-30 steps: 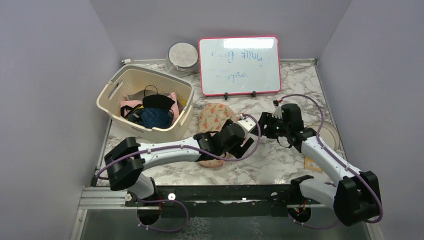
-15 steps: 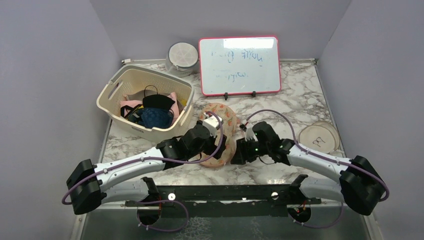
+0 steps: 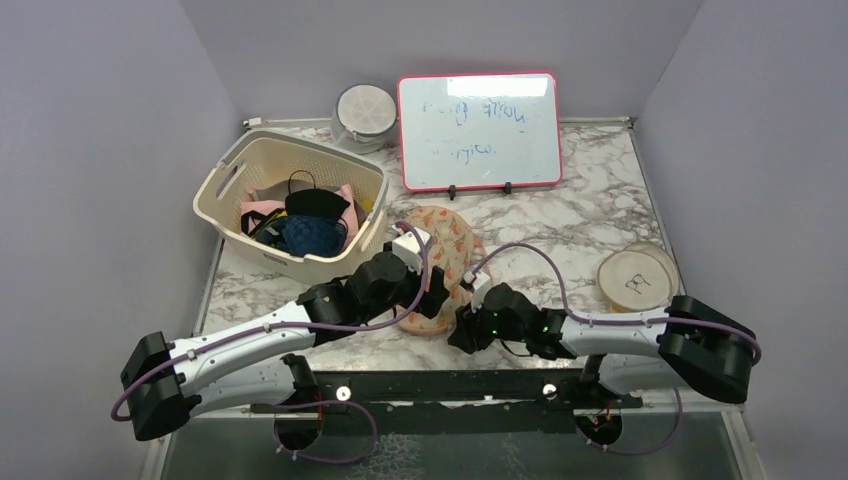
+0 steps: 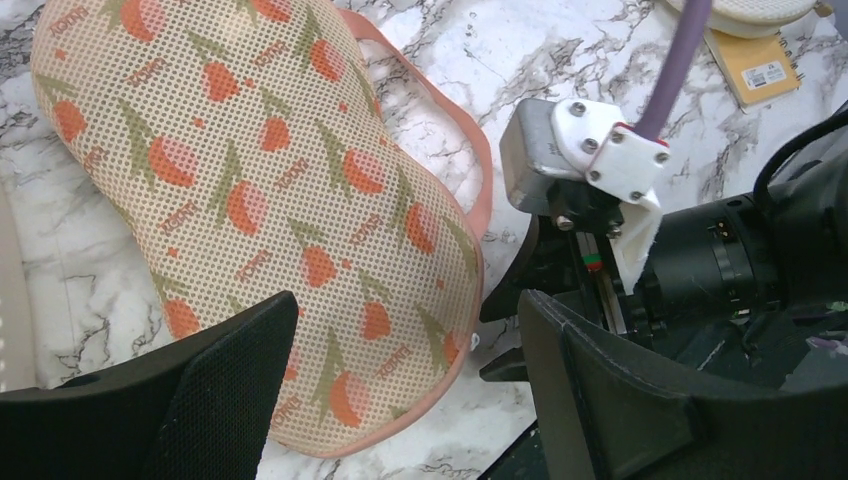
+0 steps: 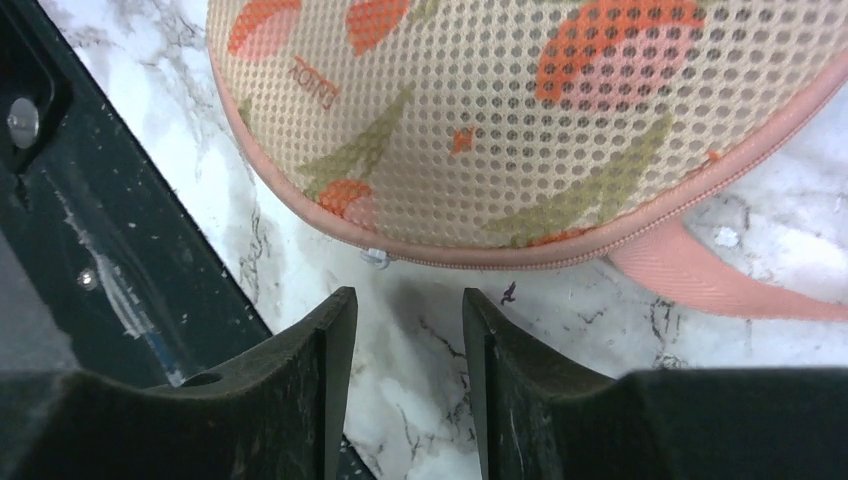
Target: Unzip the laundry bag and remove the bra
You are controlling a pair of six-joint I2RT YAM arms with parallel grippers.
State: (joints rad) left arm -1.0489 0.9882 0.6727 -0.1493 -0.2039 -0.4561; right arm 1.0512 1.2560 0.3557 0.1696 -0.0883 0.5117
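Right gripper (image 5: 402, 305) hung parted and empty just short of the zip pull (image 5: 375, 256). Left gripper (image 4: 405, 310) gaped, holding nothing, above the laundry bag (image 4: 250, 180), which lay zipped shut on the table (image 3: 560, 230). Unzipping had apparently not begun; no bra showed.

The grey-veined marble tabletop (image 3: 590, 225) is carrying six things. The laundry bag (image 3: 448, 242) is lying flat near the middle, printed side up, its pink loop (image 5: 700, 278) trailing on the marble beside it. Just to its left a cream perforated basket (image 3: 245, 160) is sitting. At the back a red-framed whiteboard (image 3: 480, 128) is standing propped on its small black feet, and a round white container (image 3: 364, 112) is sitting just left of it. Toward the right edge a pale round disc (image 3: 637, 277) is lying flat, with a yellow notepad (image 4: 762, 66) lying just beside it.
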